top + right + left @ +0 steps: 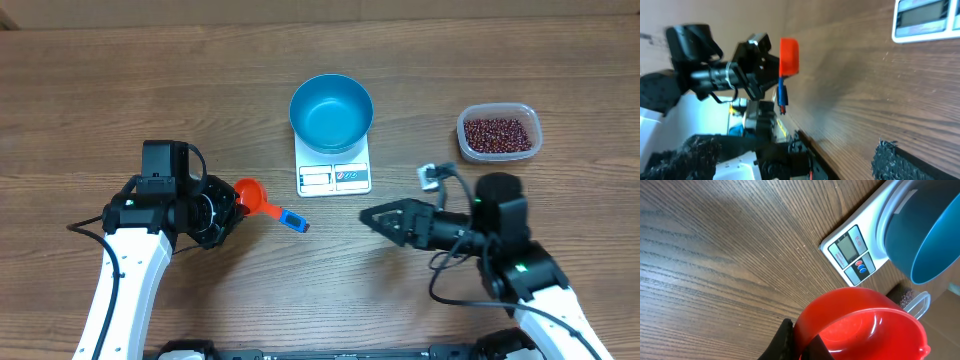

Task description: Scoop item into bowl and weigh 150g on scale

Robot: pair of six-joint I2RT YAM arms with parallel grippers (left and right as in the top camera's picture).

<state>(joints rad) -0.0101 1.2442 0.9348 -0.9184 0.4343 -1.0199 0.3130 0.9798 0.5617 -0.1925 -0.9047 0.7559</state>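
While left gripper (238, 204) clamps red scoop (250, 193), right gripper (374, 217) gapes empty over wood-grain table (150, 80).

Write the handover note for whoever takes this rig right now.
Left gripper: shut on the red scoop, which is empty.
Right gripper: open, holding nothing, over bare table near the scale.
Blue bowl: empty, sitting on the scale.
Beans: all in the clear tub, right of the bowl.
Done: scoop gripped.
Left: scoop beans into the bowl until the scale shows the target weight.
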